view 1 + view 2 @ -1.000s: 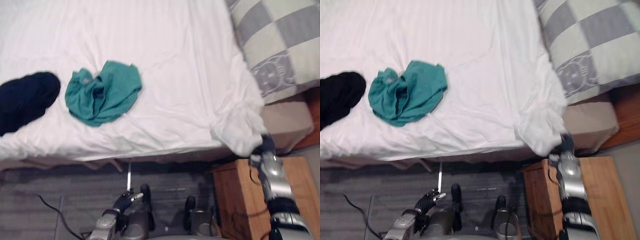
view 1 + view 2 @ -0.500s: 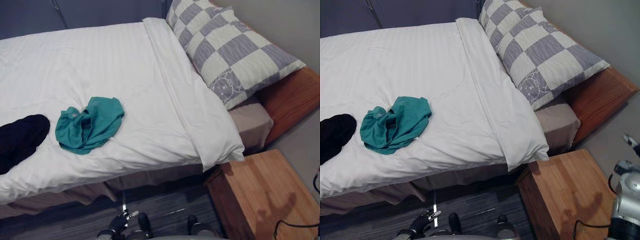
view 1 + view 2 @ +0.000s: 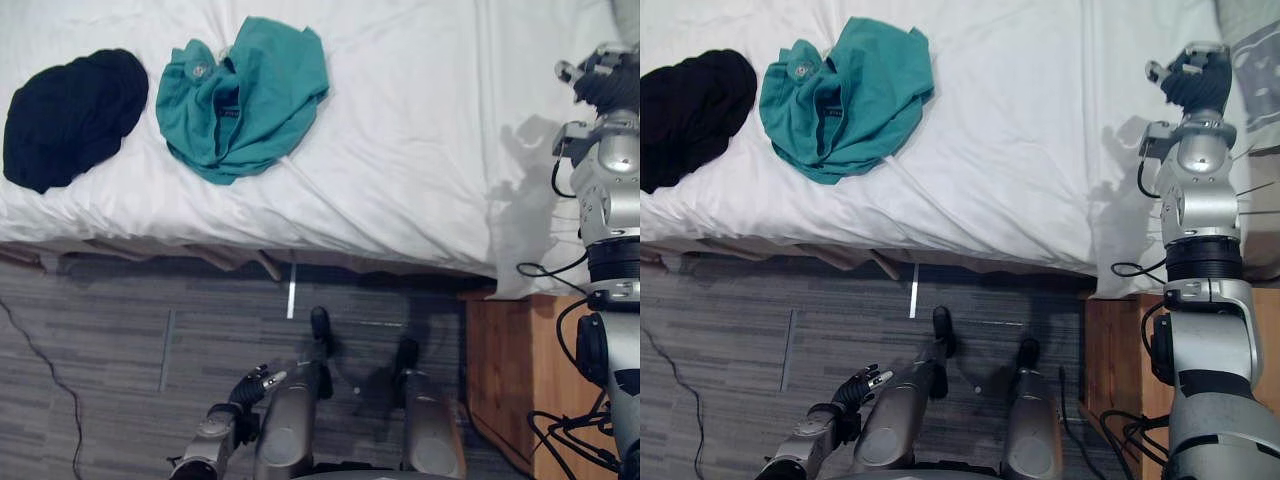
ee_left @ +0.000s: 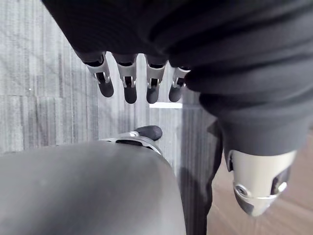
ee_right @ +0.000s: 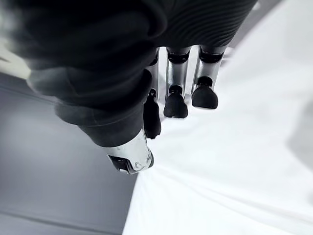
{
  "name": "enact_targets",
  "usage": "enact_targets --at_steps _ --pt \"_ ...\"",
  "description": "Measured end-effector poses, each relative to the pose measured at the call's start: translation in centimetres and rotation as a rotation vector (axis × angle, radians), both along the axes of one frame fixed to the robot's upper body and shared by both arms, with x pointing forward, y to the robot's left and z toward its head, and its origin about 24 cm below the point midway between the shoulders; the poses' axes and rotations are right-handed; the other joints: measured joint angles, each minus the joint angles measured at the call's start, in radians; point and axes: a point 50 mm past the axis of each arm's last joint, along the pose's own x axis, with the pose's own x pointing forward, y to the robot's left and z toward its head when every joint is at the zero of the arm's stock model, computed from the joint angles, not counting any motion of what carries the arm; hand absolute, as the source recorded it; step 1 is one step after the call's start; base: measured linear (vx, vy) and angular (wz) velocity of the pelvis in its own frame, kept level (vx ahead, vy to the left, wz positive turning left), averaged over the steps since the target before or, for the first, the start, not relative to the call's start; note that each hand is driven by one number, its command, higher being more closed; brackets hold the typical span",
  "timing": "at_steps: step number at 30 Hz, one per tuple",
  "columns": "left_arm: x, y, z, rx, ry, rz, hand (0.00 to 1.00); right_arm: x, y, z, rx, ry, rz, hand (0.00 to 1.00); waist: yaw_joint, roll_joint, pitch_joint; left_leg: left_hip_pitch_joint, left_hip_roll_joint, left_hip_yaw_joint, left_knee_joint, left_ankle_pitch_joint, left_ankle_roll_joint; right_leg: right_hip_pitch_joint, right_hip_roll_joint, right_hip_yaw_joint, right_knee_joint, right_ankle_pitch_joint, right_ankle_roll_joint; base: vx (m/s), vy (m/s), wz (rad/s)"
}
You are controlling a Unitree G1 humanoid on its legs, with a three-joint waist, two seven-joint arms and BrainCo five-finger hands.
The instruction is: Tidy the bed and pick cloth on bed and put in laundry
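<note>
White bed (image 3: 400, 150) above grey floor (image 3: 120, 340), teal cloth (image 3: 245, 100) beside black cloth (image 3: 75, 115) near the bed's edge, right hand (image 3: 1195, 78) over the bed, well apart from both, fingers (image 5: 175, 105) relaxed, empty, left hand (image 3: 255, 385) low by the floor, fingers loose, empty

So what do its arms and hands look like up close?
The right arm and left arm are silver-grey segments. The right robot hand and left robot hand each wear a dark ribbed cover; their silver fingers end in rounded dark tips.

Teal cloth (image 3: 243, 98), black cloth (image 3: 72, 117), white duvet (image 3: 400, 150), grey floor (image 3: 120, 350).
</note>
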Motion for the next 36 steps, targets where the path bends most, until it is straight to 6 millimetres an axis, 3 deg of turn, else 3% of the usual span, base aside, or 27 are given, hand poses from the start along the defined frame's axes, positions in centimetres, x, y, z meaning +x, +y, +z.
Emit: enact_targets --at_steps 2,6,8,10,11,14,16,17,18,19,21,25,28,36 --pt "0.8 -0.3 0.4 -0.005 -0.026 -0.006 0.0 -0.4 -0.4 -1.1 0.069 -0.021 -0.013 1.0 -0.001 0.001 0.022 -0.036 -0.013 0.011 0.06 -0.032 0.007 -0.048 -0.029 0.014 0.078 -0.037 0.005 0.03 -0.004 0.05" --pt "2.1 0.0 1.2 0.007 -0.079 0.0 0.0 -1.1 0.3 -6.1 0.159 0.02 0.021 1.0 -0.022 -0.001 0.057 -0.16 0.017 0.04 0.328 -0.178 0.008 -0.144 -0.052 0.065 0.244 -0.12 0.01 -0.04 -0.041 -0.14" --pt "2.4 0.1 1.4 0.015 -0.091 0.012 0.0 -1.8 0.4 -7.1 0.196 -0.023 0.038 1.0 -0.024 -0.002 0.062 -0.175 0.033 0.046 0.398 -0.222 0.007 -0.152 -0.053 0.077 0.291 -0.147 0.011 -0.03 -0.08 -0.22" --pt "2.5 0.3 1.4 0.018 -0.105 0.016 0.0 -2.7 0.8 -10.9 0.261 0.005 0.051 1.0 -0.028 -0.005 0.063 -0.158 0.056 0.056 0.464 -0.265 0.008 -0.128 -0.051 0.09 0.324 -0.173 0.01 -0.02 -0.118 -0.23" --pt "2.5 0.3 1.4 0.017 -0.106 0.016 0.0 -2.9 1.0 -11.4 0.267 0.009 0.056 1.0 -0.029 -0.006 0.063 -0.153 0.057 0.056 0.465 -0.267 0.007 -0.123 -0.051 0.09 0.324 -0.175 0.01 0.0 -0.087 -0.16" --pt "2.5 0.6 1.5 0.018 -0.117 0.034 0.0 -4.5 2.7 -16.9 0.366 0.097 0.079 1.0 -0.041 -0.041 0.057 -0.08 0.062 0.078 0.431 -0.273 0.001 -0.058 -0.049 0.09 0.295 -0.178 0.013 0.03 -0.084 -0.08" --pt "2.1 0.3 1.4 0.008 -0.119 0.039 0.0 -8.3 4.1 -25.3 0.484 0.356 0.043 1.0 -0.047 -0.077 0.037 0.008 0.076 0.125 0.363 -0.266 -0.01 0.023 -0.044 0.078 0.227 -0.167 0.011 0.09 -0.103 -0.04" --pt "2.0 0.0 1.2 0.0 -0.116 0.041 0.0 -9.6 4.6 -27.6 0.514 0.44 0.036 1.0 -0.048 -0.083 0.031 0.028 0.08 0.135 0.342 -0.261 -0.017 0.045 -0.038 0.075 0.202 -0.16 0.011 0.15 -0.081 -0.13" --pt "1.3 0.1 0.8 0.008 -0.094 0.074 0.0 -13.5 6.1 -32.8 0.601 0.65 0.005 0.0 -0.05 -0.095 0.014 0.069 0.077 0.142 0.287 -0.246 -0.035 0.088 -0.032 0.061 0.141 -0.142 0.012 0.14 -0.043 -0.11" --pt "0.9 0.2 0.6 0.009 -0.082 0.076 0.0 -15.5 6.9 -34.8 0.637 0.739 0.001 0.0 -0.05 -0.099 0.0 0.082 0.074 0.145 0.262 -0.238 -0.036 0.1 -0.027 0.059 0.117 -0.133 0.014 0.14 -0.032 -0.1" --pt "-1.0 -0.2 -0.3 -0.008 -0.029 0.087 0.0 -22.7 9.0 -40.3 0.802 1.019 -0.049 0.0 -0.076 -0.107 -0.053 0.148 0.05 0.158 0.148 -0.188 -0.035 0.149 -0.016 0.055 0.02 -0.098 0.023 0.2 -0.025 -0.11" --pt "-2.2 -0.8 -1.3 -0.012 0.056 0.087 0.0 -26.7 8.7 -42.6 0.763 1.249 0.001 0.0 -0.092 -0.112 -0.12 0.254 0.038 0.162 0.033 -0.151 -0.041 0.271 0.007 0.036 -0.12 -0.049 0.032 0.17 -0.024 -0.07" --pt "-3.5 -0.4 -2.0 0.0 0.124 0.137 0.0 -28.8 9.2 -43.7 0.746 1.394 0.063 0.0 -0.074 -0.126 -0.181 0.336 0.029 0.161 -0.047 -0.13 -0.06 0.345 0.028 0.031 -0.197 -0.034 0.028 0.11 -0.031 -0.05" --pt "-5.4 1.1 -2.8 0.114 0.222 0.298 0.0 -29.2 8.4 -43.8 0.805 1.372 0.021 0.0 -0.078 -0.109 -0.192 0.354 0.049 0.163 -0.011 -0.125 -0.069 0.435 0.011 -0.059 -0.198 -0.036 0.028 0.01 -0.012 0.24"
